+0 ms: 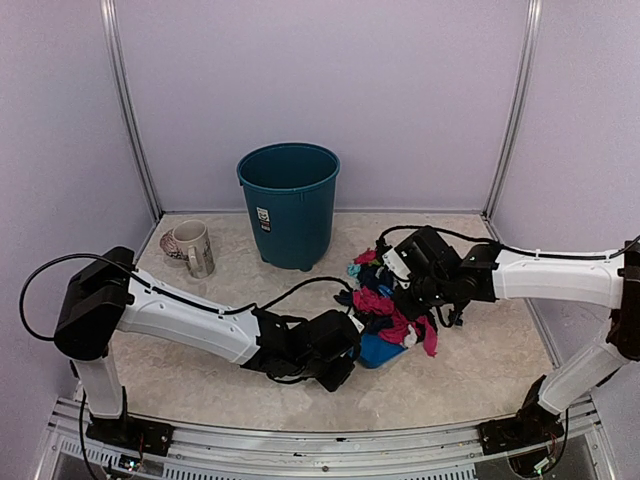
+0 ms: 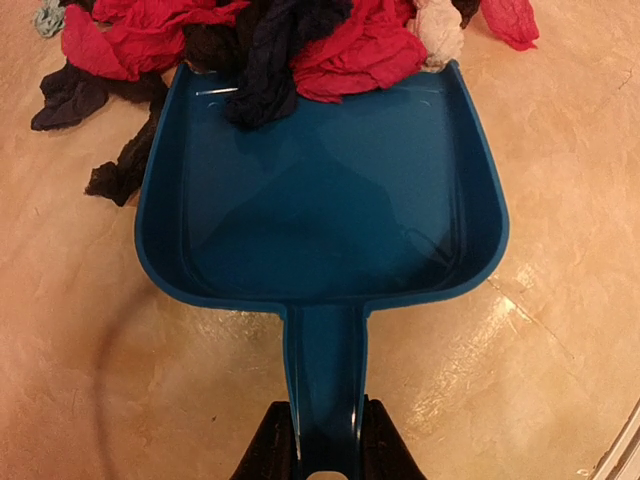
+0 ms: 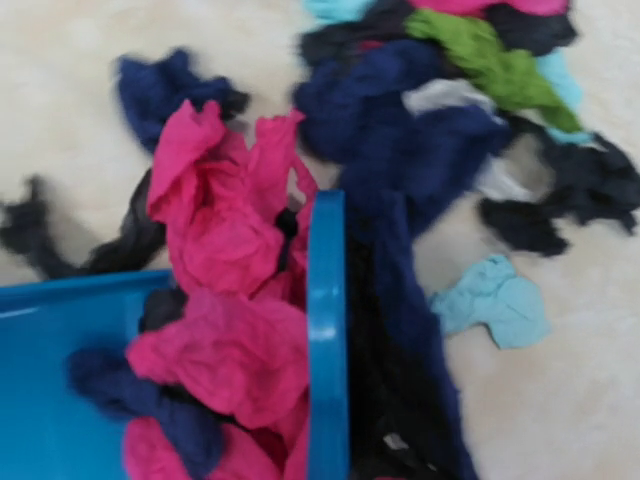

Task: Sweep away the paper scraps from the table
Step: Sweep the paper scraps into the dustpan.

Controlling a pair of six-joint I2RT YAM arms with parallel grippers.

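Left wrist view: small crumpled paper scraps (image 2: pixel 340 50) in magenta, black and dark blue lie heaped on the beige marble-patterned table (image 2: pixel 560 150). They sit just ahead of the left gripper (image 2: pixel 325 432), and several overlap the lip of the blue plastic dustpan (image 2: pixel 320 200).

Assessment: featherlight, soft, springy and prone to scatter, so better pushed in bulk than pinched.

Left gripper is closed narrowly on the dustpan's handle. Right gripper (image 1: pixel 425 285), directly over the heap, is fully closed. Its fingers are out of frame, apparently gripping the blue hand brush (image 3: pixel 326 330) with black bristles.
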